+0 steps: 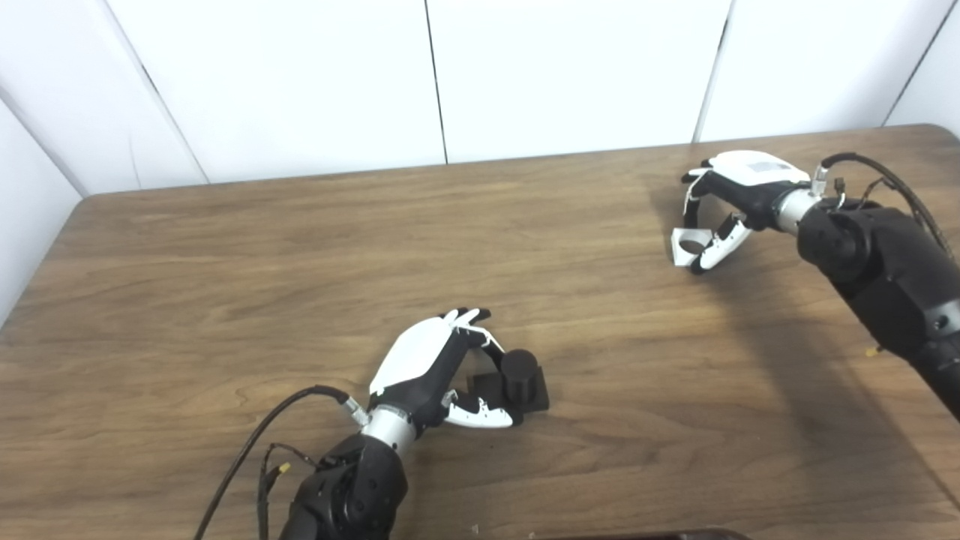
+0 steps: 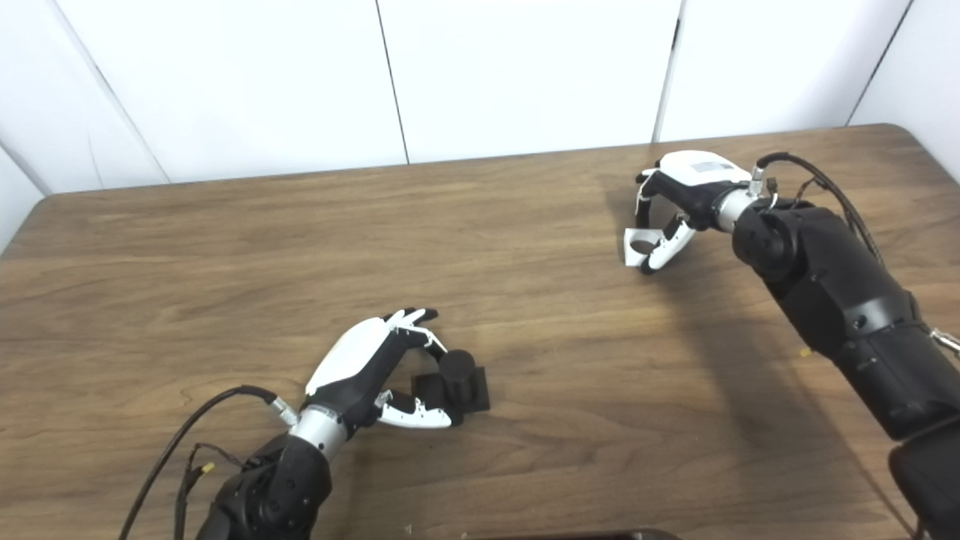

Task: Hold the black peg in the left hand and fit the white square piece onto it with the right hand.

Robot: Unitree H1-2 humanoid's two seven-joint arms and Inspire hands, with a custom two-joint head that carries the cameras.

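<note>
The black peg (image 1: 517,379), a round post on a square base, stands on the wooden table (image 1: 225,285) near the front middle. My left hand (image 1: 439,371) is around its left side, fingers reaching to the back of the post and thumb along the front of the base. The white square piece (image 1: 688,246) with a round hole sits at the far right, between the fingers and thumb of my right hand (image 1: 724,206). Whether it rests on the table or is lifted is unclear. Both also show in the right eye view: peg (image 2: 457,381), piece (image 2: 641,246).
White wall panels (image 1: 435,75) stand behind the table's far edge. Black cables (image 1: 247,450) trail from my left wrist, and others run along my right forearm (image 1: 885,262). A dark object edge shows at the bottom (image 1: 637,535).
</note>
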